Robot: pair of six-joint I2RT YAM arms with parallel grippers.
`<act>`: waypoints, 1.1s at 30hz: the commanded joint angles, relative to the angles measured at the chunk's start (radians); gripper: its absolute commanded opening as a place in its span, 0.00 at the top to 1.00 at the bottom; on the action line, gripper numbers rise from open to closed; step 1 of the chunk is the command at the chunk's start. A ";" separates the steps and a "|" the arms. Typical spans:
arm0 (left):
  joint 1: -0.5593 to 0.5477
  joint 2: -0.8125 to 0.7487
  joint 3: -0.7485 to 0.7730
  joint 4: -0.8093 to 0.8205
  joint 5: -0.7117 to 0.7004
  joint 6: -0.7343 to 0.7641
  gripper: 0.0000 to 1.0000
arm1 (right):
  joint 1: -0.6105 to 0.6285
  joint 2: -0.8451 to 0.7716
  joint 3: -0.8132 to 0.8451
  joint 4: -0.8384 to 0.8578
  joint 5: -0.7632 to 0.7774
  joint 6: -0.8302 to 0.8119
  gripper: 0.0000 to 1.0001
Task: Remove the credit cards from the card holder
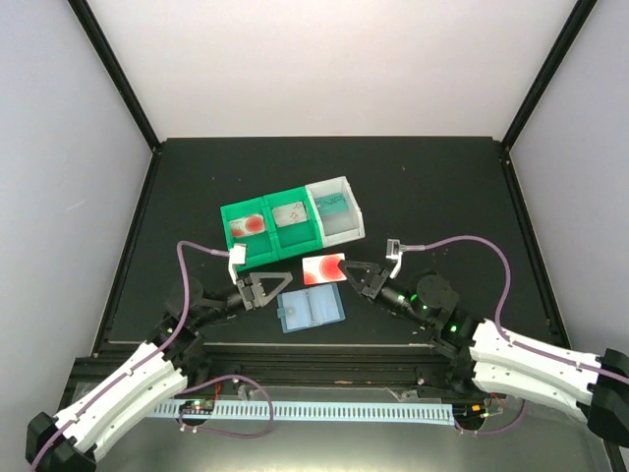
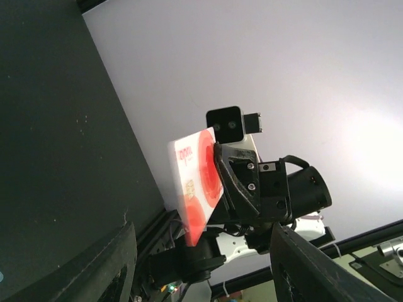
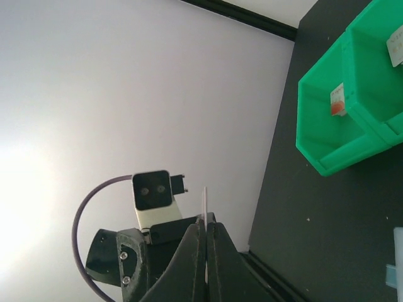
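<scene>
We see a matte black table (image 1: 197, 177) boxed in by three plain, pale lilac panels: a back wall (image 1: 324, 59), a left wall (image 1: 59, 197) and a right wall (image 1: 580, 216). Black struts (image 1: 113, 69) run up both rear corners. The light is soft and even, with a bright glare patch (image 2: 371, 138) on one panel.

One light-blue card holder (image 1: 312, 310) is counted. Four cards are counted: one white-and-red card (image 1: 323, 269) outside the bins, one red-marked card (image 1: 246, 227) in the left green bin (image 1: 260, 251), one pale card (image 1: 290, 213) in the second green bin (image 1: 300, 241), and one teal card (image 1: 334, 205) in the white bin (image 1: 346, 228). Three bins are recorded, two green and one white. Two arms are noted: left arm (image 1: 128, 383) and right arm (image 1: 521, 359).
</scene>
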 commanded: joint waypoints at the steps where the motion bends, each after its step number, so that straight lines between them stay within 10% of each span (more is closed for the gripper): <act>1: 0.000 0.015 -0.016 0.145 -0.010 -0.086 0.40 | 0.009 0.070 -0.028 0.201 0.027 0.114 0.99; 17: -0.007 0.041 -0.051 0.167 -0.022 -0.161 0.51 | 0.029 0.207 0.009 0.305 0.029 0.155 0.99; 26: -0.009 0.075 -0.074 0.218 0.003 -0.209 0.95 | 0.030 0.256 0.005 0.342 0.007 0.169 0.99; 33: -0.007 0.009 -0.064 0.111 -0.029 -0.159 0.98 | 0.031 0.211 -0.024 0.292 0.023 0.164 0.83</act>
